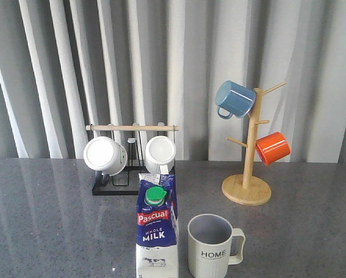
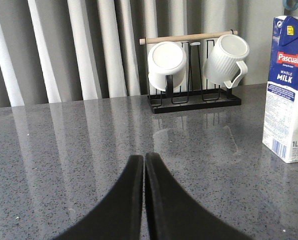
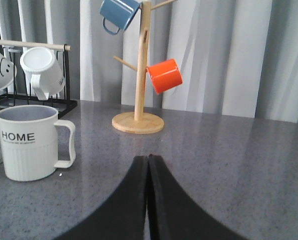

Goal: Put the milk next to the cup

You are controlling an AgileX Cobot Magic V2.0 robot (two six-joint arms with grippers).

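Observation:
The milk (image 1: 157, 231), a tall dark-blue and white "Pascual" carton with a green cap, stands upright at the table's front middle. It also shows in the left wrist view (image 2: 287, 90). The cup (image 1: 212, 245), a pale smooth mug lettered "HOME" with its handle to the right, stands upright just right of the carton, a small gap between them. It also shows in the right wrist view (image 3: 30, 142). My left gripper (image 2: 144, 156) is shut and empty, low over bare table left of the carton. My right gripper (image 3: 148, 158) is shut and empty, right of the cup. Neither gripper shows in the front view.
A black rack with a wooden bar (image 1: 132, 159) holds two white mugs behind the carton. A wooden mug tree (image 1: 247, 174) at the back right carries a blue mug (image 1: 235, 99) and an orange mug (image 1: 273, 147). Grey curtains hang behind the table.

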